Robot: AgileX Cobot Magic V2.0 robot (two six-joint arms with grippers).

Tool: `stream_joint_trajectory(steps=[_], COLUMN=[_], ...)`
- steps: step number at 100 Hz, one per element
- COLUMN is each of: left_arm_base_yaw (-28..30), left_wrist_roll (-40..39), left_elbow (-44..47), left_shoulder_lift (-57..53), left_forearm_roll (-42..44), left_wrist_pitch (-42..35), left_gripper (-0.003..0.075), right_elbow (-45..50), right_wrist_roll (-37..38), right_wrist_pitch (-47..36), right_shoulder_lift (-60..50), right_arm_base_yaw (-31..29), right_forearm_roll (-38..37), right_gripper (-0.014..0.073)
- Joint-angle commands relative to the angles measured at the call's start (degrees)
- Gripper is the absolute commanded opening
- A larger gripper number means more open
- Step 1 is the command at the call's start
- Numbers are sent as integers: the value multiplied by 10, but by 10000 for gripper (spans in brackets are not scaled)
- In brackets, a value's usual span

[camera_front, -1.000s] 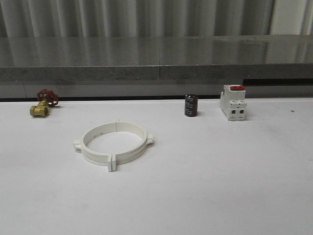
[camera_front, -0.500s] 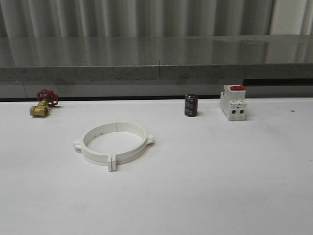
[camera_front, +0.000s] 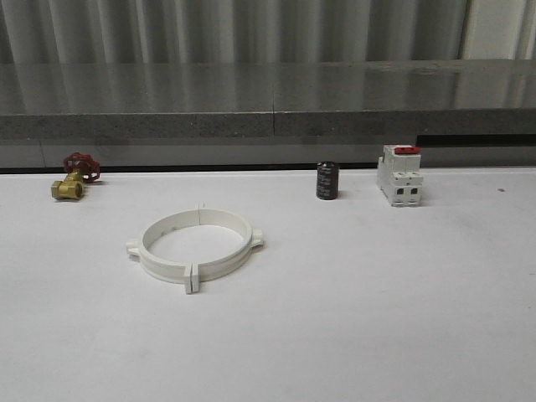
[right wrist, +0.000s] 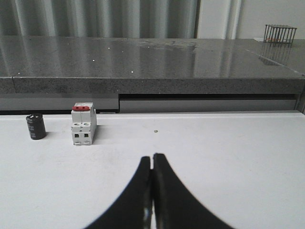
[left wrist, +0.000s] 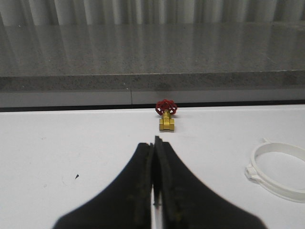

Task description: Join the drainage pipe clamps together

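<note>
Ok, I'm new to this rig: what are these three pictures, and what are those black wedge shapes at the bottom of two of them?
It is a two-armed robot at a white table. One picture comes from a camera looking forward over the table; the other two come from cameras mounted on each arm's wrist.

The black wedges are the arms' grasping ends. The left pincer and the right pincer are both closed with nothing between them, hanging above bare table.

On the table, from the front: the two white drainage pipe clamps lie flat, set together as a ring, with tabs meeting at the near side. At the far left is a brass valve with a red handwheel. Farther right stand a small black capacitor and a white circuit breaker with a red switch. Nothing is held.
</note>
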Motion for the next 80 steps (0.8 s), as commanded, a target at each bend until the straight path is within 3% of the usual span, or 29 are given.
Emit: stream_joint_trajectory(steps=[1, 18, 25, 80], left_arm_base_yaw=[3, 3, 3, 3], left_wrist_roll=[-1, -1, -1, -1], left_elbow=[34, 135, 128, 131], left_shoulder_lift=[-14, -58, -58, -58], left_forearm_roll=[1, -9, -12, -12], left_wrist_pitch=[-114, -171, -126, -138], left_gripper=[-21, -21, -21, -21], right_elbow=[-10, -10, -10, -10], right_wrist_roll=[-3, -3, -3, -3], right_wrist_pitch=[-40, -41, -42, -42], right_shoulder_lift=[-9, -9, -7, -7], right_arm_base_yaw=[-3, -3, -3, -3], right_forearm_roll=[0, 0, 0, 0], right_gripper=[-65, -65, -65, -65])
